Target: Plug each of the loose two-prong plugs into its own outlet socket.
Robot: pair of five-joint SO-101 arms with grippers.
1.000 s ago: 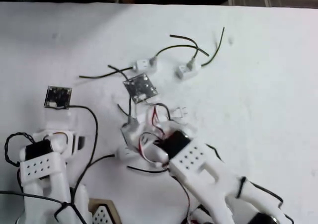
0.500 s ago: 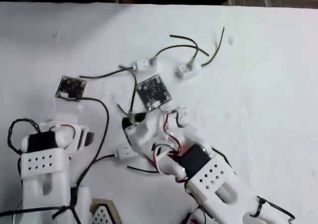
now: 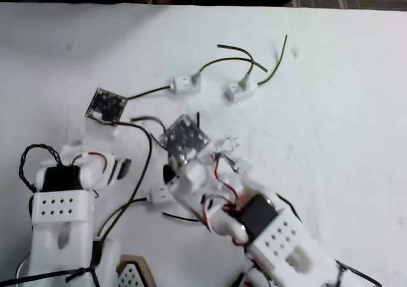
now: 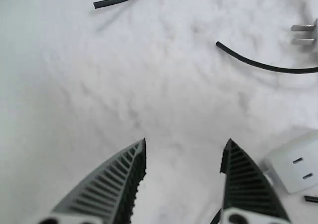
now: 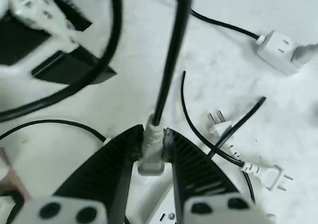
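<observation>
The right gripper (image 5: 152,134) pinched a white plug (image 5: 150,159) by its cord end. The black cord ran straight out from the jaws, and the prongs were hidden. A white socket (image 5: 277,46) lay ahead and off to the side, well apart, holes up. The left gripper (image 4: 186,143) was spread wide, with another socket (image 4: 297,165) just beside one finger. I think that socket was the closer one.
</observation>
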